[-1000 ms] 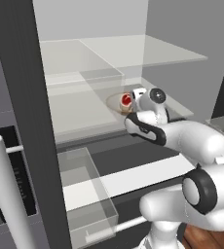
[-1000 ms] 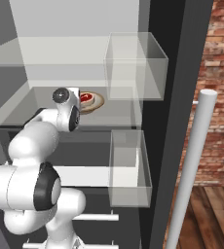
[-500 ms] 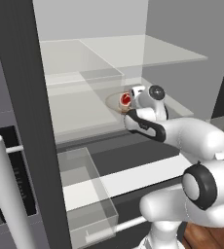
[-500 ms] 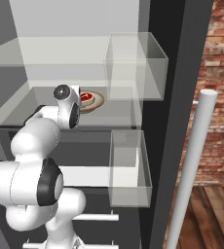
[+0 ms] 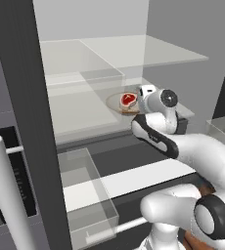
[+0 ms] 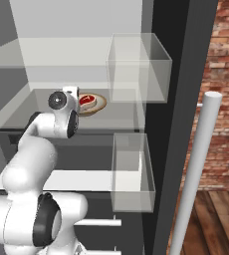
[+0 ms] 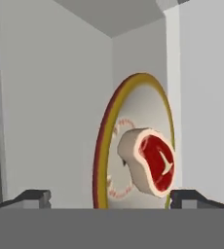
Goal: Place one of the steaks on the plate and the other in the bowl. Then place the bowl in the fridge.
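The tan bowl [image 5: 112, 102] rests on the middle glass shelf [image 5: 80, 114] of the open fridge [image 6: 76, 30], with the bright red steak [image 5: 128, 99] lying in it. My gripper [image 5: 142, 99] is just right of the bowl and open. In the hand view, which is rolled sideways, the bowl [image 7: 103, 146] and steak [image 7: 154, 163] stand close ahead of the gripper [image 7: 114, 197], whose fingertips [image 7: 36, 196] are spread wide. From the right base, the bowl [image 6: 101, 103] and steak [image 6: 86, 100] lie just beyond the gripper [image 6: 76, 98]. The paler steak and the plate are out of view.
Another glass shelf [image 5: 134, 51] spans the fridge above the bowl. A clear drawer [image 5: 85, 190] juts out lower left. The dark door edge [image 5: 21, 97] stands at left with a silver handle [image 5: 4, 195]. Clear door bins [image 6: 136, 69] and a handle [image 6: 196, 174] are at right.
My hand has drawn back a little from the bowl, towards the fridge opening. The bowl and steak stay where they were on the shelf.
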Available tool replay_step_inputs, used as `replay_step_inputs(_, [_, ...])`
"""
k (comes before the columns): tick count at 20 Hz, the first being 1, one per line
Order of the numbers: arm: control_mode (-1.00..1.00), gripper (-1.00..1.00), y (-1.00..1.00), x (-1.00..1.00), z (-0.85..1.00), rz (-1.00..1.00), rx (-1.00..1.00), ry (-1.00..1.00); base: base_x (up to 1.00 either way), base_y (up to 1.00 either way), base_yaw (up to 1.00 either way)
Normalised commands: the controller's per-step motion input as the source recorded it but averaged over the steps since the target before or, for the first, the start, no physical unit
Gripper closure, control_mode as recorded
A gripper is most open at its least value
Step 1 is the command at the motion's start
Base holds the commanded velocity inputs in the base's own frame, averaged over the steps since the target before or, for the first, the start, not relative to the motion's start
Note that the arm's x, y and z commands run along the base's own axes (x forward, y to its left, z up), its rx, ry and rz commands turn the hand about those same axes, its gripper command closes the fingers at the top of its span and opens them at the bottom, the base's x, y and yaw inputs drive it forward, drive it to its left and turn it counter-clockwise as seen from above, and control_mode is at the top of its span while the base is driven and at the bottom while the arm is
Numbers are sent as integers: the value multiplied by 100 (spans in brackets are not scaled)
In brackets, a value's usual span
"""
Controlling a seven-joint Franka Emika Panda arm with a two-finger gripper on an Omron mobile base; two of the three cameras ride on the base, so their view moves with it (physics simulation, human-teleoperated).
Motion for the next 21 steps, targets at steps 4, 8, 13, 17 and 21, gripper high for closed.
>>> replay_step_inputs(4, [-100,-100,-21,-98,100,-1,0,0,0,0,0])
replay_step_inputs(8, [-100,-100,-33,-100,63,0,0,0,0,0,0])
replay_step_inputs(13, [-100,-100,-23,-82,36,0,-13,17,0,0,0])
replay_step_inputs(17, [-100,-100,0,-66,1,15,-32,25,0,0,0])
replay_step_inputs(21, [-100,-100,0,-58,0,55,-26,10,0,0,0])
